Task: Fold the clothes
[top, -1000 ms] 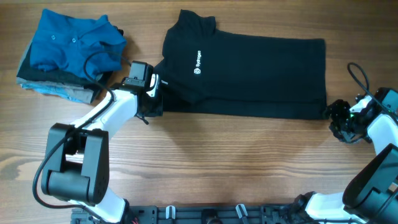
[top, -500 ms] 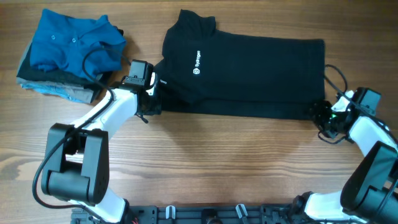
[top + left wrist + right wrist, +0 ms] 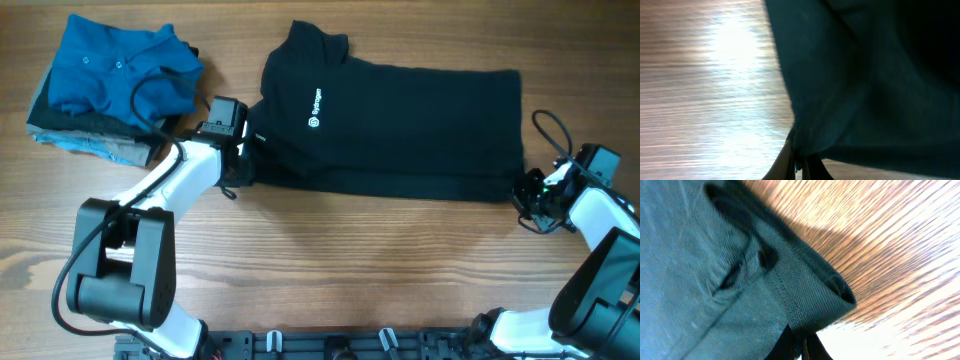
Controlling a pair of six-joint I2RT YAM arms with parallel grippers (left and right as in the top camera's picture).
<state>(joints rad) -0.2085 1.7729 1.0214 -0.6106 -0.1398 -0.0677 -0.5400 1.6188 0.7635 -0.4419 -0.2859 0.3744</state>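
The black polo shirt (image 3: 400, 120) lies across the table's far middle, collar to the left, white chest logo up, lengthways folded. My left gripper (image 3: 248, 165) is shut on its near-left edge by the sleeve; the left wrist view shows dark cloth (image 3: 865, 90) pinched between the fingers (image 3: 785, 162). My right gripper (image 3: 524, 190) is shut on the near-right hem corner; in the right wrist view the folded hem (image 3: 810, 295) is caught between the fingertips (image 3: 782, 345).
A blue buttoned polo (image 3: 120, 65) tops a stack of grey and light-blue garments (image 3: 85, 140) at the far left, just left of my left arm. Bare wooden table (image 3: 380, 270) runs along the front. The arm bases (image 3: 330, 345) sit at the near edge.
My right gripper moved in to the shirt's near-right hem corner and shut on it. The shirt's near edge has shifted slightly. My left gripper stayed shut on the near-left edge.
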